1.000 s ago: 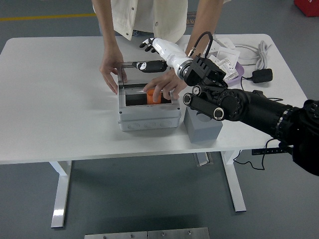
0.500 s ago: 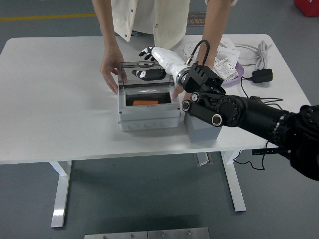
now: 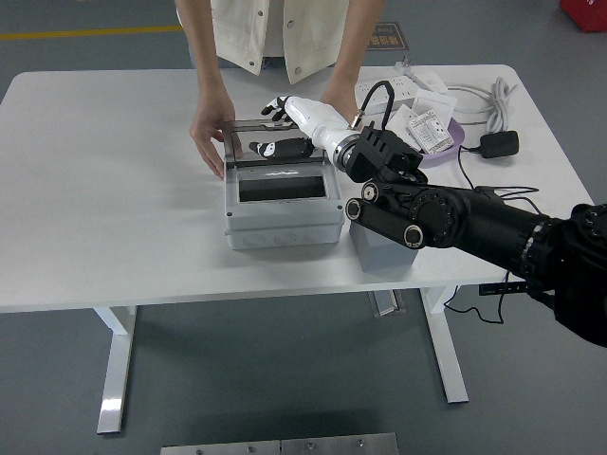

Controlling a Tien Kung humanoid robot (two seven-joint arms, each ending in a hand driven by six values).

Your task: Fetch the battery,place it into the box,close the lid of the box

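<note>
The grey box (image 3: pixel 285 220) stands mid-table with its clear lid (image 3: pixel 303 144) raised at the back. Its inside looks dark and no battery shows in it. My right hand (image 3: pixel 279 104), white with black fingertips, is at the lid's top back edge with its fingers spread and holding nothing; its black thumb shows against the lid. My black right arm (image 3: pixel 446 216) reaches in from the right. A person's hand (image 3: pixel 211 135) rests against the box's left back corner. The person's other hand (image 3: pixel 338 95) is behind my wrist.
A grey block (image 3: pixel 384 248) stands against the box's right side, under my forearm. A purple tray with packets (image 3: pixel 432 133), a white power strip with cable (image 3: pixel 474 95) and a black adapter (image 3: pixel 499 144) lie at the back right.
The person's hand laid the orange battery in the box and drew back behind my wrist. The battery no longer shows. My right hand shifted slightly along the lid's top edge.
</note>
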